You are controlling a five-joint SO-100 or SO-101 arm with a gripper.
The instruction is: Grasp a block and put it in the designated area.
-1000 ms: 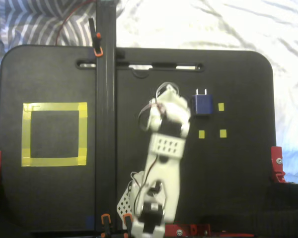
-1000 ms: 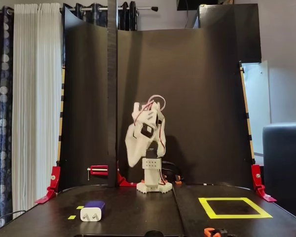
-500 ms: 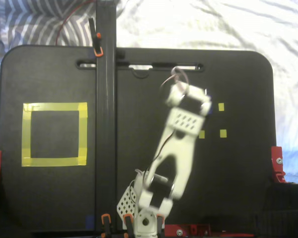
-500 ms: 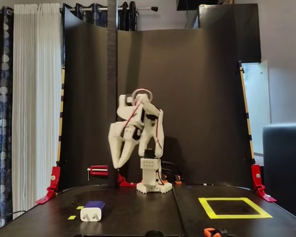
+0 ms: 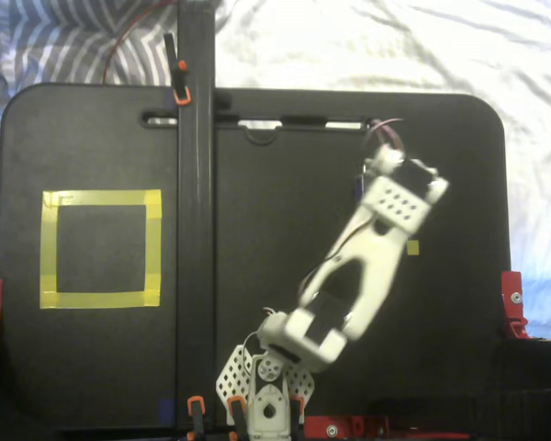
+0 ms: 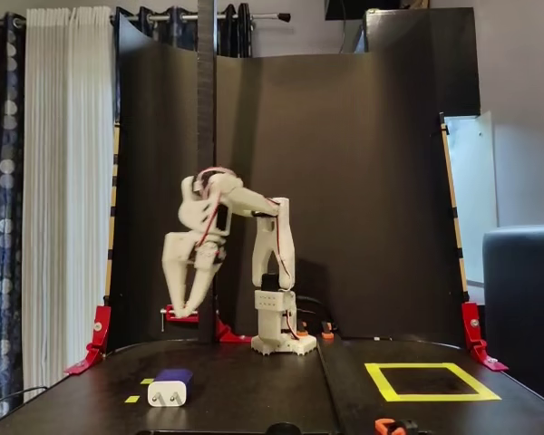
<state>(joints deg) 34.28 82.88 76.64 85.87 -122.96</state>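
Nearest the lens in the front fixed view, at lower left of the frame, lies the small navy-blue rounded block [image 6: 170, 387] with a white end face toward the camera, flat on the black counter [image 6: 254, 390], beside a tiny yellow tape square [image 6: 132, 399]. From above I cannot see it; my own arm covers that part.

It looks to me like a hard plastic plug adapter: light, stiff, smooth and a little slippery, not fragile. I would take hold across its two long flat sides near the middle, clear of the rounded corners and the end face.

My white pincer [image 6: 183, 311] hangs above and behind the block, fingers pointing down, well clear of the counter. Its fingers stand a little apart at the top and seem to meet near the tips, empty. My upper arm rises from the base, elbow bent forward.

The square outline of wide yellow tape [image 6: 432, 381] sits at lower right, well apart from the block, empty.
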